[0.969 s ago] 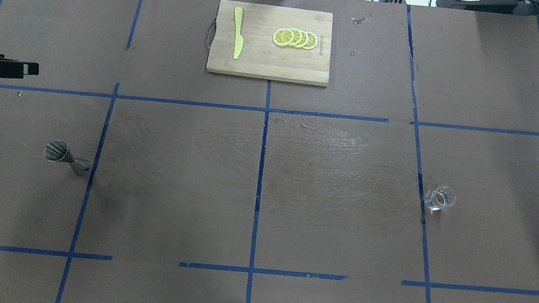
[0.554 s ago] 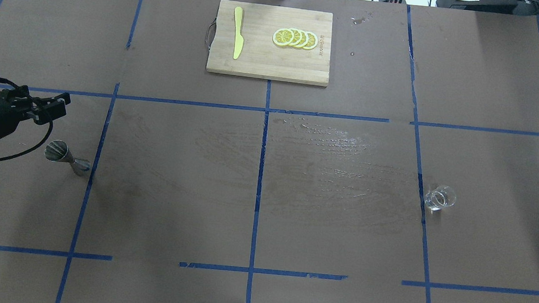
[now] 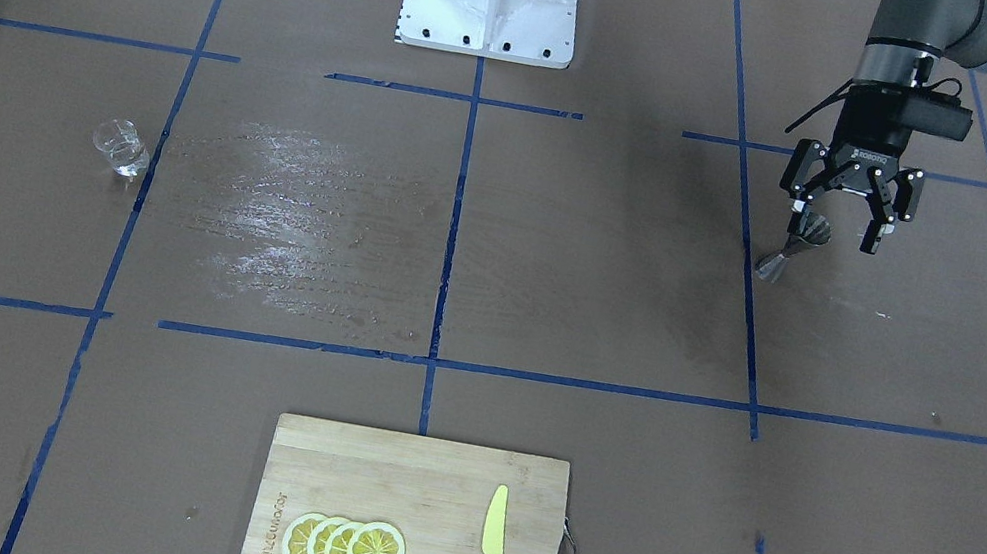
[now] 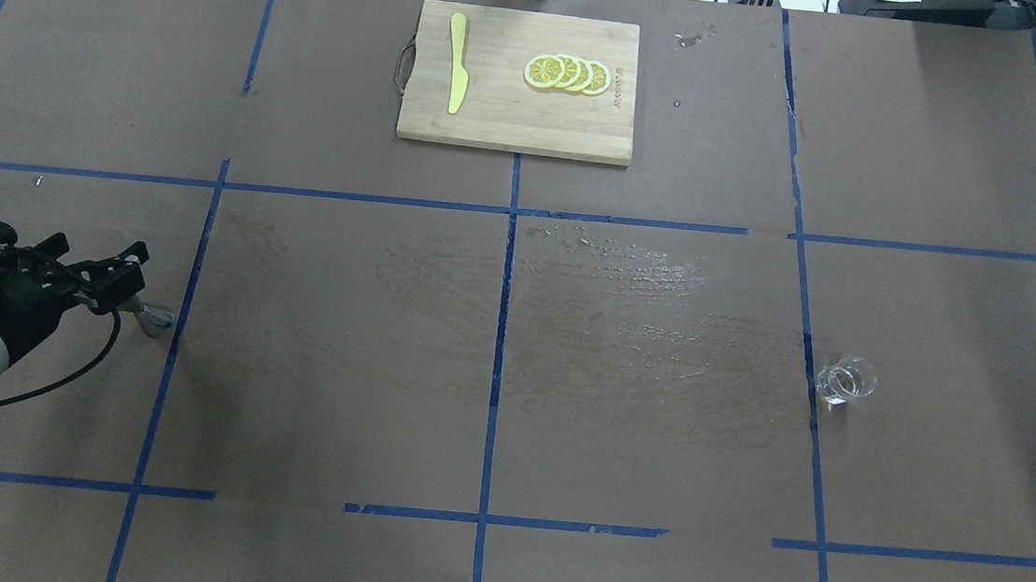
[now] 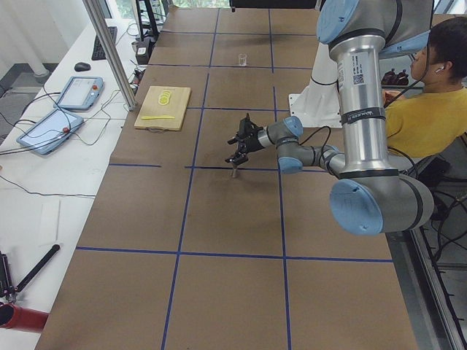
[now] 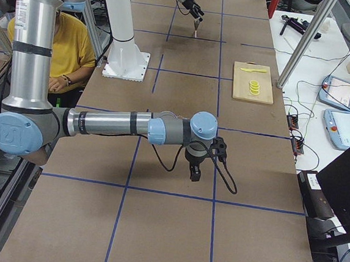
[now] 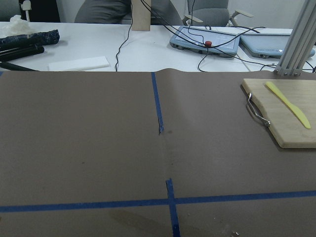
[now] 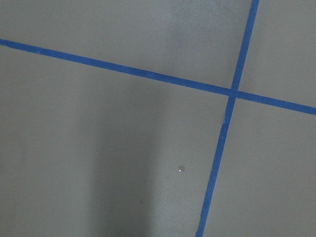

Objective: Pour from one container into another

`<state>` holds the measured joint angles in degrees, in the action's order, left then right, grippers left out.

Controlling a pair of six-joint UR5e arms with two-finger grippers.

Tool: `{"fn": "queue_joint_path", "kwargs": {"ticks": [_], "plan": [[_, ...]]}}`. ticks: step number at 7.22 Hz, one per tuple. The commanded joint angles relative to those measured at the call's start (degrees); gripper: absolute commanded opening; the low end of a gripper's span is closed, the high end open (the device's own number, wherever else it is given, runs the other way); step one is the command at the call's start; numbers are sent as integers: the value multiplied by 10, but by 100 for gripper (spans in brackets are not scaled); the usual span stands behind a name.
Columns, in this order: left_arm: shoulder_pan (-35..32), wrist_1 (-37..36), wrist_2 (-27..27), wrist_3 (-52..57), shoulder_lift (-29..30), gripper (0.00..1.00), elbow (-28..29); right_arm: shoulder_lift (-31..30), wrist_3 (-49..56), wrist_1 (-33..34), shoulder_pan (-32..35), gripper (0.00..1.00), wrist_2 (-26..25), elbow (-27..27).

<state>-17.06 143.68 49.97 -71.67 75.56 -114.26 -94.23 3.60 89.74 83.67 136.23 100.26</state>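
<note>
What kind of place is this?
Probably a robot lab: a robot arm reaches over a table gridded with blue tape, control tablets sit on the side bench, and a person sits nearby.

1. The worktop (image 4: 331, 387) is covered in matt brown paper, lined with smooth blue tape (image 4: 497, 374); one patch (image 4: 647, 312) glistens wet.
2. The jigger (image 3: 812, 232) is grey metal with a dull sheen.
3. The cup (image 3: 120, 147) is clear, glossy glass.
4. The cutting board (image 4: 514, 122) is pale, grained wood; the knife (image 4: 457, 61) looks like yellow plastic.
5. The left claw (image 3: 836, 226) is matt black.
</note>
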Motion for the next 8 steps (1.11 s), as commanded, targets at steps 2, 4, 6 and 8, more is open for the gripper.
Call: {"fn": "queue_joint_path", "kwargs": {"ticks": [2,4,6,8], "plan": [[49,-8,-76,-35,-8,99,12,2,0,0,0,100,0,2],[64,-9,-103,-54,-7,99,41,3,0,0,0,100,0,1],[71,-9,-130,-65,6,99,64,3,1,0,0,100,0,1],[71,-9,-149,-66,24,99,93,3,1,0,0,100,0,0]]}}
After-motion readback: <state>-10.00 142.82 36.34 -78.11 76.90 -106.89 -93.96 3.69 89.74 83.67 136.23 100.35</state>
